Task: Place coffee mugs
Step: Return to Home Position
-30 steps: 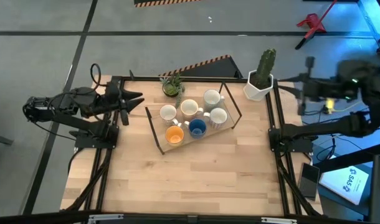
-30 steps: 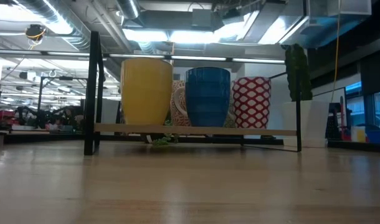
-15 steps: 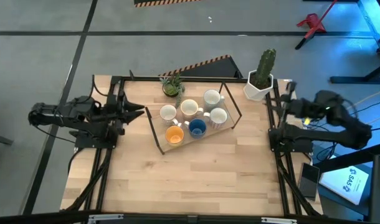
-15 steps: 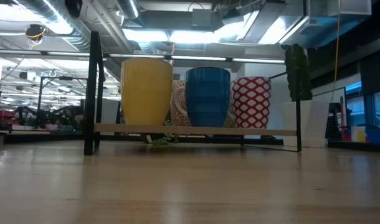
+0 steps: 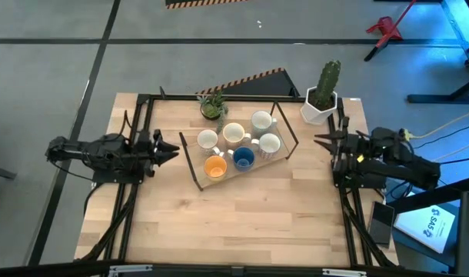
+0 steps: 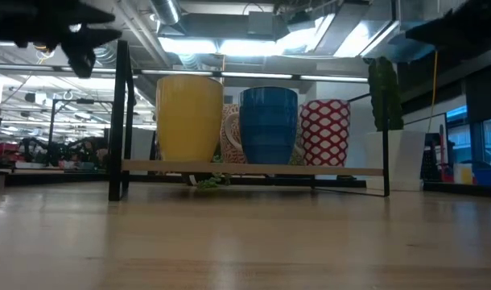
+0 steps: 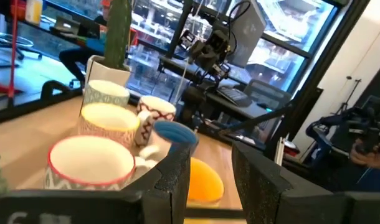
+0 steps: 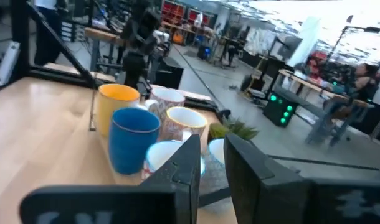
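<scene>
Six mugs stand upright on the wooden shelf of a black wire rack at mid table: the orange mug and the blue mug in front, several white or cream ones behind. The low view shows the orange mug, the blue mug and a red-patterned one. My left gripper hovers open to the rack's left, pointing at it. My right gripper hovers open to the rack's right, also pointing at it. Both wrist views look at the mugs between the fingers.
A white hexagonal pot with a cactus stands at the far right corner, close to my right arm. A small green plant sits behind the rack. Bare wood stretches from the rack to the near edge.
My right arm has swung in from high beyond the table's right side and come down at the right edge, pointing at the rack. My left gripper has moved toward the near edge, still pointing at the rack. The mugs have stayed put.
</scene>
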